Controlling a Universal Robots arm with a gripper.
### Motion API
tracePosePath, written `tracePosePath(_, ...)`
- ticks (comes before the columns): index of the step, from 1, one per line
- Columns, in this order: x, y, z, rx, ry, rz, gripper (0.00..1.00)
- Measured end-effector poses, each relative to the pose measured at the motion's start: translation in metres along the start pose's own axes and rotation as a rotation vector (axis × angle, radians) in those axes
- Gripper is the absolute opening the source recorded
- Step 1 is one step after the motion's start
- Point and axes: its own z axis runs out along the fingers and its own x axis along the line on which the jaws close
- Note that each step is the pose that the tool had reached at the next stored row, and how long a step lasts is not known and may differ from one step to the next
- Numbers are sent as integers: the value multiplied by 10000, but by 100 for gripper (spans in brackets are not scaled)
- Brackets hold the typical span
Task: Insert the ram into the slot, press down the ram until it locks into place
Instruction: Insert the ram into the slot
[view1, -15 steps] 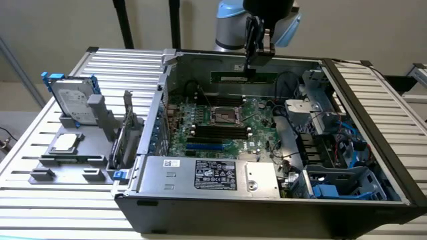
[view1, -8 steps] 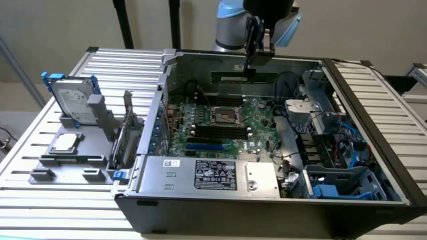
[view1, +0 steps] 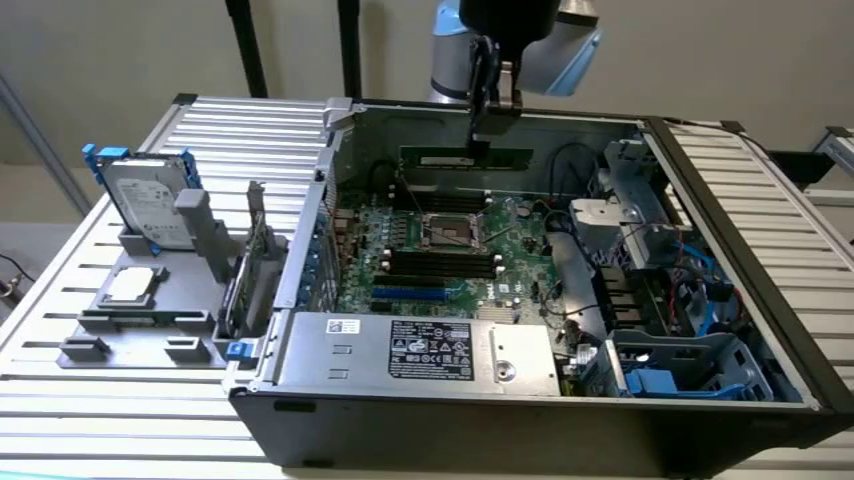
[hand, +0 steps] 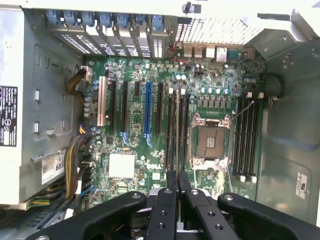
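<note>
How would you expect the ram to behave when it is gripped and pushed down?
The ram looks like a thin flat board, so it is probably stiff and light. Held at mid-length by the gripper, its ends could tilt if pushed unevenly. Its thinness suggests sideways force might crack it.

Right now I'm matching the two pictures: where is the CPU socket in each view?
Exterior view: the CPU socket lies between two banks of black slots, below the gripper holding the ram in the picture.
Wrist view: the socket lies between the same two banks, ahead of the gripper.
Shared landmark: the blue slot, just past one bank from the socket.
</note>
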Motion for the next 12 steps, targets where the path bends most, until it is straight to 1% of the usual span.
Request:
tracePosePath(2,-9,89,36,-1,26,1,12)
tracePosePath(3,-13,105,55,0,31,4,12)
tracePosePath(7,-15,105,127,2,25,176,12)
tracePosePath(12,-14,102,218,4,4,768,12)
